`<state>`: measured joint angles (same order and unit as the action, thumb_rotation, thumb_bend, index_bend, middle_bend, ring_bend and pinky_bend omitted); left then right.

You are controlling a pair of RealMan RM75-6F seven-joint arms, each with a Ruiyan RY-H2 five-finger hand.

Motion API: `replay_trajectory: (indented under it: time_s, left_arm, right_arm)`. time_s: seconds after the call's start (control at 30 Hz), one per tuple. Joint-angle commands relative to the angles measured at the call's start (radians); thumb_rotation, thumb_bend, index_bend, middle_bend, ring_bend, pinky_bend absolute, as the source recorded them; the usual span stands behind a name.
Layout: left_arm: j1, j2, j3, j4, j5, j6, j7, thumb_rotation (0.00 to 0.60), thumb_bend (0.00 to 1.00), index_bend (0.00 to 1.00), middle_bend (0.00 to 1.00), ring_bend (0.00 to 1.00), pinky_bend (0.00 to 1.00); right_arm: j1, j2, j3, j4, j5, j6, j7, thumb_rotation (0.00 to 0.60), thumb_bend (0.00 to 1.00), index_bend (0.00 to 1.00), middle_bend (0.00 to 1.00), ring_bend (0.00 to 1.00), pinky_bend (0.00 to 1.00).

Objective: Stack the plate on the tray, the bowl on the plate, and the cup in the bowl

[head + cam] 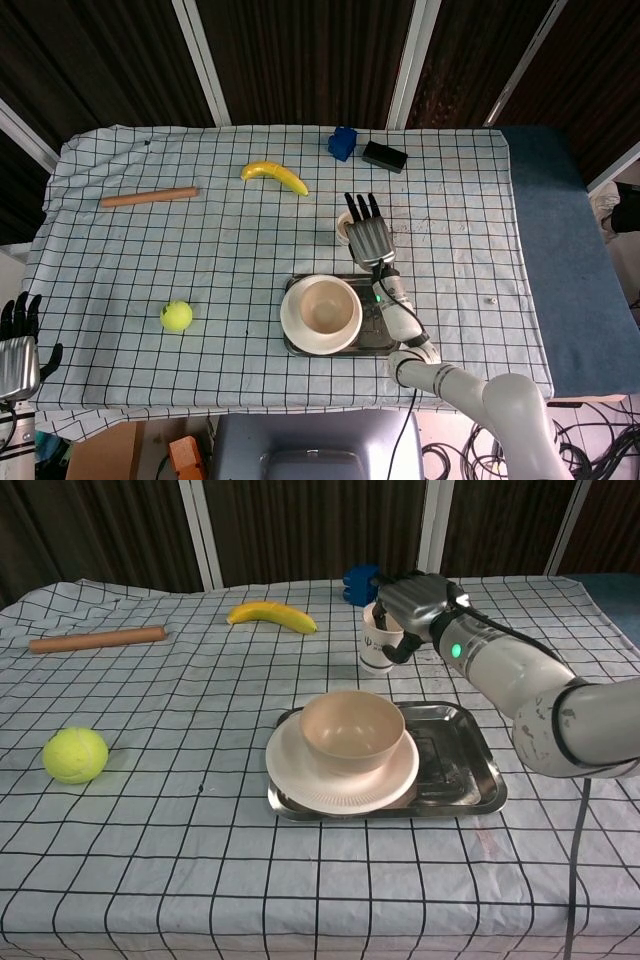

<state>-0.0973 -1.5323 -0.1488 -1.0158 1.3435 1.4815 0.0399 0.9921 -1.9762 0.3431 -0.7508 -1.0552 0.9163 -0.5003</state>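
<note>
Closing in: right hand (410,602) is on the cup (376,645), one finger inside it, the others stretched out past it, thumb reaching down the near side; the grasp looks made, though the cup seems to sit on the cloth, slightly tilted
Cup: beside the tray's far edge, near the table's middle; white paper, a small logo facing the chest camera
Why that grip: coming level from the near right keeps the palm free of the bowl, so the cup can likely be carried straight over and dropped in
Stack: plate (342,772) lies on the tray (468,765), at its left end; bowl (352,729) sits on the plate, mouth up; two of three steps look done
Left hand (18,348): parked off the table's near left corner, fingers apart, holding nothing; it has no part in this step
Bystanders: banana (271,615) and roller (97,639) toward the far edge; ball (75,755) near the left edge; blue block (359,582) just behind the cup
Watch: a paper cup crushes easily; squeeze lightly
</note>
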Motion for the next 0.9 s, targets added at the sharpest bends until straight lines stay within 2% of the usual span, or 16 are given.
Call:
replay_trajectory:
  time_s: [0.03,0.13,0.27,0.37,0.5,0.6,0.73,0.9]
  left_arm:
    - [0.001,-0.001,-0.001,0.001,-0.002,0.001,0.002,0.600,0.33,0.00,0.00,0.00,0.00]
    - [0.001,-0.004,-0.001,0.002,-0.002,0.002,0.005,0.600,0.33,0.00,0.00,0.00,0.00]
    - [-0.001,-0.008,0.002,0.003,0.000,0.000,0.013,0.600,0.33,0.00,0.00,0.00,0.00]
    - [-0.004,-0.011,0.003,0.004,0.002,-0.002,0.019,0.600,0.33,0.00,0.00,0.00,0.00]
    - [-0.005,-0.012,0.004,0.004,0.004,-0.003,0.022,0.600,0.33,0.00,0.00,0.00,0.00]
    - [-0.006,-0.016,0.006,0.003,0.005,-0.003,0.031,0.600,0.33,0.00,0.00,0.00,0.00]
    - [-0.005,-0.015,0.008,0.002,0.005,-0.002,0.037,0.600,0.33,0.00,0.00,0.00,0.00]
    - [-0.002,-0.013,0.007,0.000,0.003,-0.001,0.034,0.600,0.33,0.00,0.00,0.00,0.00]
  right_arm:
    - [-0.043,0.082,-0.001,-0.165,-0.041,0.068,0.044,0.600,0.48,0.61,0.00,0.00,0.00]
    - [-0.087,0.165,-0.020,-0.344,-0.080,0.115,0.057,0.600,0.48,0.61,0.00,0.00,0.00]
    - [-0.153,0.295,-0.079,-0.614,-0.144,0.158,0.058,0.600,0.48,0.60,0.00,0.00,0.00]
    - [-0.179,0.348,-0.117,-0.726,-0.198,0.188,0.047,0.600,0.48,0.60,0.00,0.00,0.00]
    - [-0.188,0.363,-0.133,-0.764,-0.221,0.196,0.048,0.600,0.48,0.60,0.00,0.00,0.00]
    - [-0.206,0.397,-0.176,-0.844,-0.255,0.195,0.038,0.600,0.48,0.61,0.00,0.00,0.00]
    - [-0.219,0.427,-0.223,-0.896,-0.221,0.151,-0.028,0.600,0.48,0.61,0.00,0.00,0.00]
    - [-0.225,0.425,-0.249,-0.898,-0.223,0.138,-0.062,0.600,0.48,0.60,0.00,0.00,0.00]
